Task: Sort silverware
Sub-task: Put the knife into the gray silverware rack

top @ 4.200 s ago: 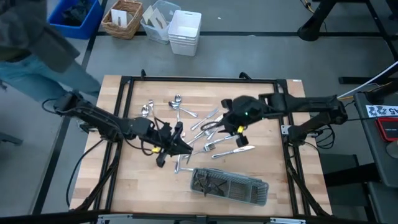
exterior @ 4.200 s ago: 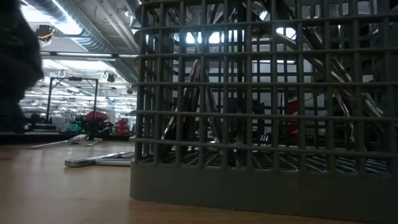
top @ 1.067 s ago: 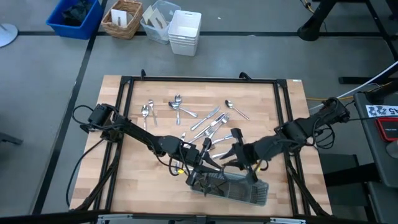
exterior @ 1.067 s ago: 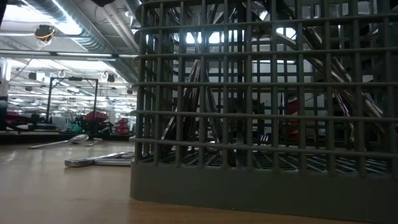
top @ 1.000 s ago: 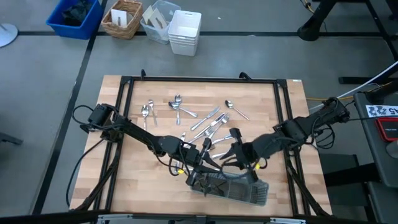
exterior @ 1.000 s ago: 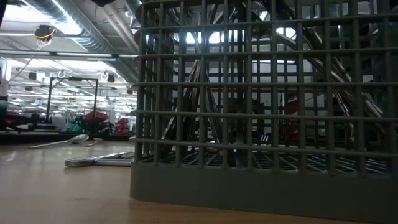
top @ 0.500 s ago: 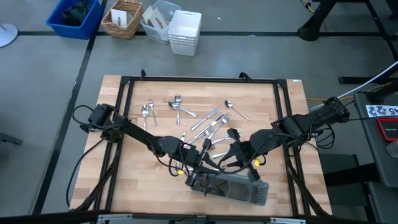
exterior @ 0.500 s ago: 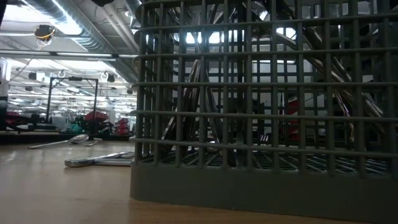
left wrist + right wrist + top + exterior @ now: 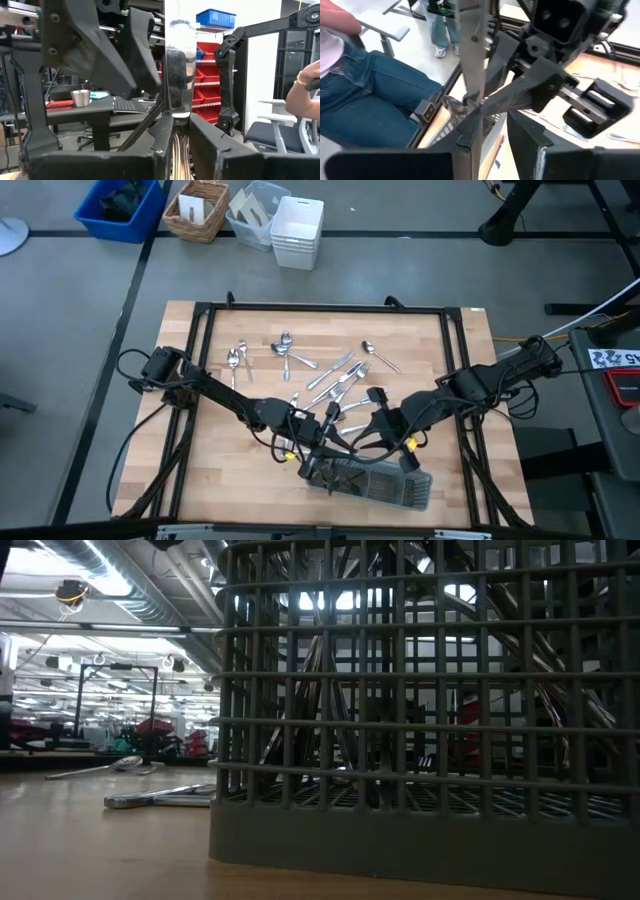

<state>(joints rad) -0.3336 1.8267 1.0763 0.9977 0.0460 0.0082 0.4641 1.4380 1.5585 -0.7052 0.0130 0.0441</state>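
Note:
Loose silverware (image 9: 320, 370) lies on the wooden table's far half. The long grey mesh tray (image 9: 370, 480) sits near the front edge, and more pieces stand inside it (image 9: 320, 710). Both grippers hover above the tray's left end, facing each other. My left gripper (image 9: 325, 448) is shut on an upright shiny piece (image 9: 180, 65). My right gripper (image 9: 362, 438) slants down from the right, with a long flat silver piece (image 9: 472, 50) between its fingers. The left fingertips (image 9: 470, 105) reach that bar. I cannot tell whether both hold the same piece. My left gripper pinches the shiny piece at its narrow lower part (image 9: 181, 131) between its two fingers, which come about level from the table's left. The piece stands upright above the fingers, clear of the table. My right gripper has the flat bar's lower end (image 9: 476, 131) between its fingers, against one finger (image 9: 465, 137). The fingers slant down from the right. The bar rises across them, lifted clear of the table.
A black frame (image 9: 205, 360) borders the table. A blue bin (image 9: 118, 205), a wicker basket (image 9: 197, 210) and a white bin (image 9: 297, 230) stand beyond the far edge. A seated person (image 9: 350, 75) and a person's hand (image 9: 305, 85) show beside the table.
My right gripper has turned slightly toward my left gripper while staying over the tray's left end. Both pieces stay lifted.

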